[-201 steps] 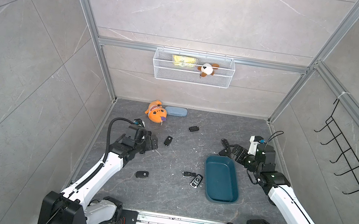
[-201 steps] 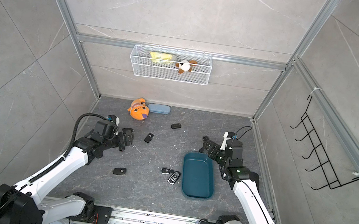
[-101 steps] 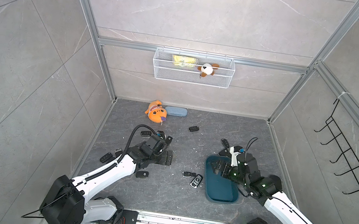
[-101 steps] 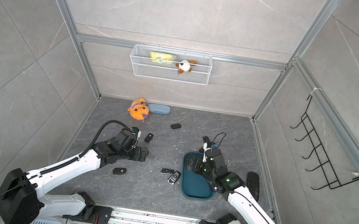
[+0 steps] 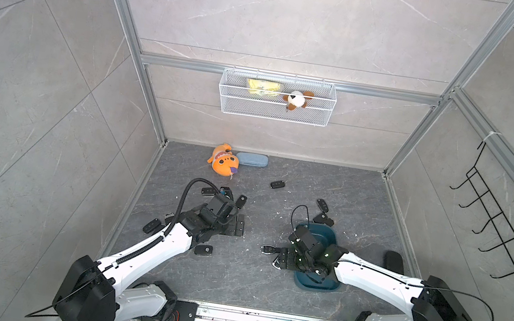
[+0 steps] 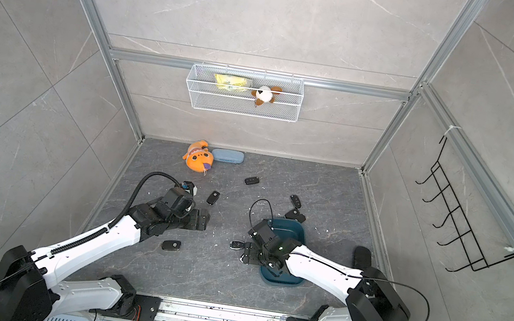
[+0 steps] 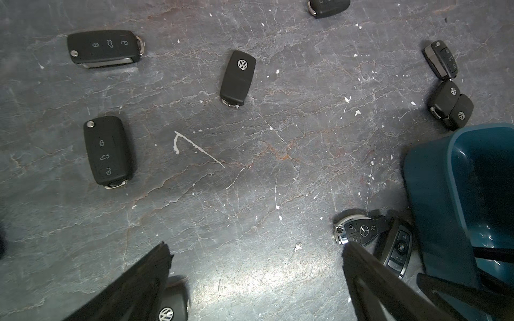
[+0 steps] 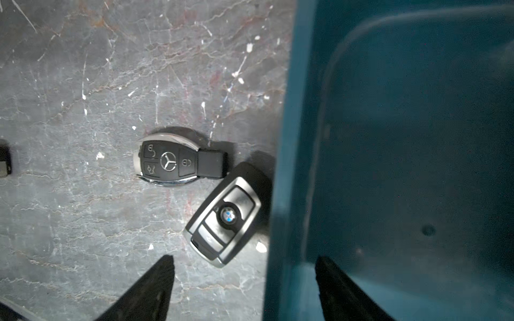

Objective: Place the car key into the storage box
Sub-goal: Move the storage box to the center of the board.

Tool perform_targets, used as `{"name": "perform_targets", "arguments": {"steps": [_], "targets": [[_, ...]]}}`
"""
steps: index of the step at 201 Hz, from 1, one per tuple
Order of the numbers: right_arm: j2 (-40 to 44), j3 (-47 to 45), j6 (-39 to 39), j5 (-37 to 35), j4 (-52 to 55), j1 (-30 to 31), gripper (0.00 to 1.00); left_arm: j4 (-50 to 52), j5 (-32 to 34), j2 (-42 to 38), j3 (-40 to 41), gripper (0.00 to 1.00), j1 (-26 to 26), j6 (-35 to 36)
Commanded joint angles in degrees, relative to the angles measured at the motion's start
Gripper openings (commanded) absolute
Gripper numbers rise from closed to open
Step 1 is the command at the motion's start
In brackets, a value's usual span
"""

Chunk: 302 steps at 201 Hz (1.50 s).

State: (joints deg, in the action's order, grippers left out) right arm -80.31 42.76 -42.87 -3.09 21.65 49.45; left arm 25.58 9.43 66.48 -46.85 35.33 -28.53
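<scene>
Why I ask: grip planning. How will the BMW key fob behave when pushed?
BMW key fob: flat and hard-looking, so probably slides, not rolls. Smooth silver face may slip. Lying beside the storage box wall, a push could wedge it.

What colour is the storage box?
The storage box is dark teal, clearest in the right wrist view.

Storage box [image 5: 324, 233]: middle is covered by the right arm [image 5: 369, 275] in both top views; a black fob [image 8: 4, 162] and a second fob [image 7: 329, 7] are cut off by wrist-view edges.
</scene>
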Motion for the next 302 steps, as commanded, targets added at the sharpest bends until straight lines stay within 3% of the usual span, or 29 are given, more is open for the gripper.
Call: {"name": "perform_targets", "arguments": {"steps": [1,88,184,228,302], "targets": [[-2.4,3.0,-2.6,-1.5,-2.9,2.0,0.81,2.8,4.2,-2.7,-2.9,1.00,0.0,-0.8],[-15.6,13.8,-6.0,-2.2,-6.2,9.4,0.81,13.3,13.4,-8.9,-7.9,1.00,-0.4,-0.4],[-28.7,29.0,-3.7,-1.3,-3.6,14.1,0.82,19.7,17.0,-20.6,-7.2,1.00,-1.0,-0.2],[-24.7,27.4,-3.9,-3.5,-0.4,14.2,0.86,19.5,16.4,-21.4,-6.5,1.00,-1.0,-0.9],[-13.6,17.1,-6.4,-5.2,1.4,13.8,0.91,16.0,14.1,-17.6,-5.8,1.00,-1.1,-1.7]]}}
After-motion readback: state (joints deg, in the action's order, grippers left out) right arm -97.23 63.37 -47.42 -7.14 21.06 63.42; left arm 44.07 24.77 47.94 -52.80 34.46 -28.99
